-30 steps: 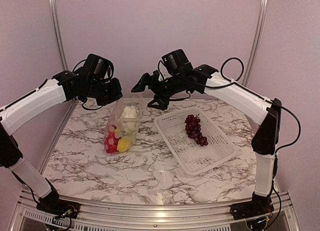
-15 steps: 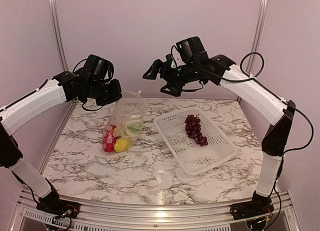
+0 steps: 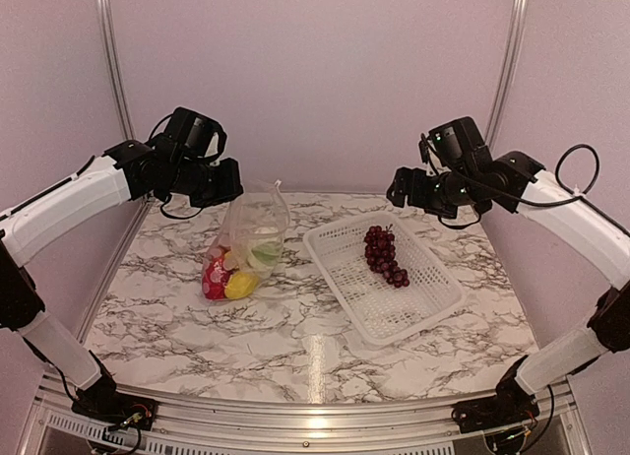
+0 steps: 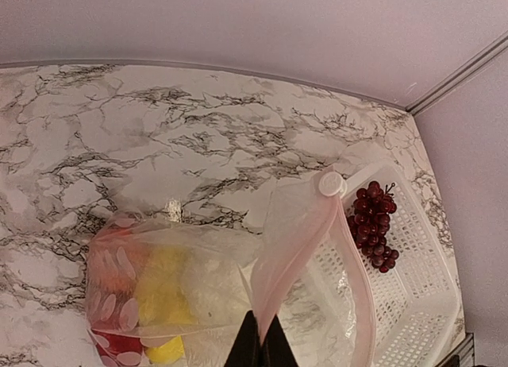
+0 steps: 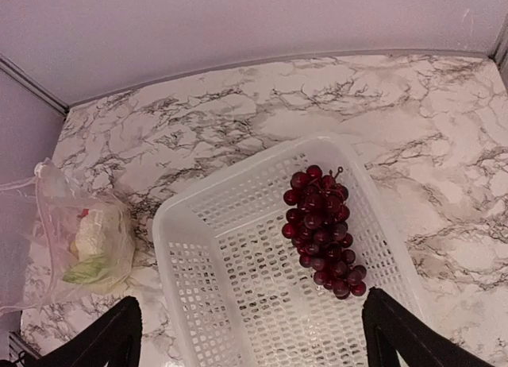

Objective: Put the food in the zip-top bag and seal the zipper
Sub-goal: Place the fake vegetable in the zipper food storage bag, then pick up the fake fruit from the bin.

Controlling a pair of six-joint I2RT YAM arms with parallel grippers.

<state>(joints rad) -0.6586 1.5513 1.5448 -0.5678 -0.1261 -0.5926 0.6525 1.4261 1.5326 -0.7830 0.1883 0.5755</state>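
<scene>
Right wrist: grapes [image 5: 321,232] ahead of fingers [image 5: 99,343].

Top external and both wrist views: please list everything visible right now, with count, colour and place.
zip-top bag: one, clear, left of centre, held up by its mouth
zipper: one, whitish-pink strip, along the bag's mouth, unsealed
red pepper: one, red, bottom of the bag
yellow piece: at least one, yellow, bottom of the bag
cauliflower: one, white with green, inside the bag
grape bunch: one, dark purple, in the basket
basket: one, white latticed, right of the bag
table: one, white-grey marble pattern
left end effector: one, black, shut on the bag's mouth
right end effector: one, black, open, raised over the basket
</scene>
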